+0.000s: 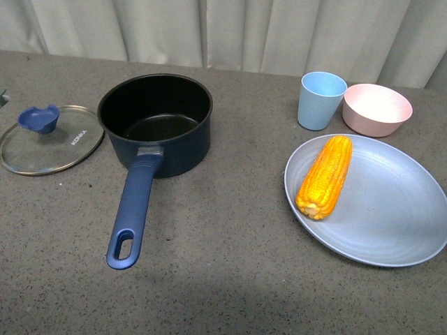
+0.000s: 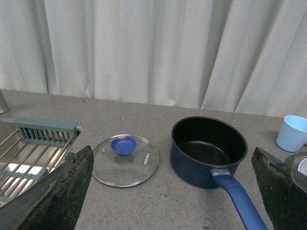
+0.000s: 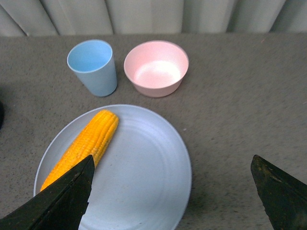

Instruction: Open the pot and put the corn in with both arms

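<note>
Plainly, corn (image 3: 88,141) lies beside spread right fingers (image 3: 57,203).

On the speckled grey tabletop (image 1: 223,279) I see my dark navy round saucepan (image 1: 178,157), black inside, a clear round glass lid (image 1: 66,150) with blue knob, a yellow-orange corn cob (image 1: 325,176) on a pale blue-grey round plate (image 1: 391,223), a light blue cup (image 1: 314,112) and a pink bowl (image 1: 374,125).

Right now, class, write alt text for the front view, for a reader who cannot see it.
An open navy pot sits on a grey table, its glass lid lying beside it; a corn cob lies on a blue-grey plate.
</note>
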